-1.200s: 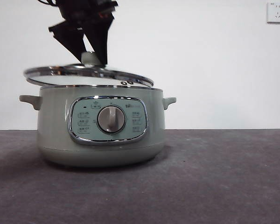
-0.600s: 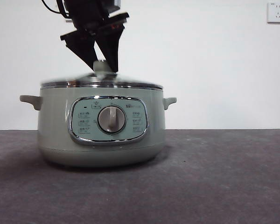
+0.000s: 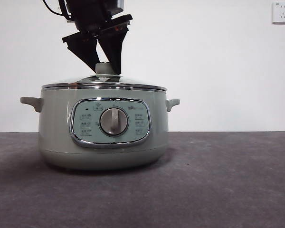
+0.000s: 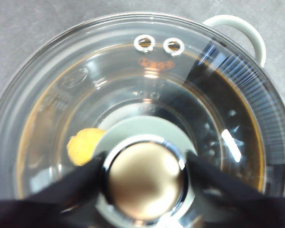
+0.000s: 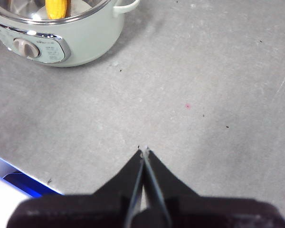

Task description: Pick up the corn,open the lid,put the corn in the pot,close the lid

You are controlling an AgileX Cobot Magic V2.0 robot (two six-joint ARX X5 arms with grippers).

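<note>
The sage-green pot (image 3: 57,128) stands on the grey table with its dial facing the front view. The glass lid (image 3: 133,84) lies flat on the pot's rim. My left gripper (image 3: 106,70) comes down from above and is opening around the lid's green knob (image 3: 104,66). In the left wrist view the two black jaws of the left gripper (image 4: 145,173) are at both sides of the silver-topped knob (image 4: 145,142). The yellow corn (image 4: 83,145) lies inside the pot under the glass. It also shows in the right wrist view (image 5: 57,7). My right gripper (image 5: 143,151) is shut and empty, over bare table away from the pot (image 5: 85,35).
One pot handle (image 4: 247,28) sticks out beyond the lid. A wall socket (image 3: 281,12) sits high at the back right. A blue and white edge (image 5: 9,183) shows at the table's side near the right arm. Grey table (image 3: 218,180) spreads to the pot's right.
The lid was tilted and held off the pot, overhanging to the left. The left gripper moved it right and down, and it now lies flat on the rim.
</note>
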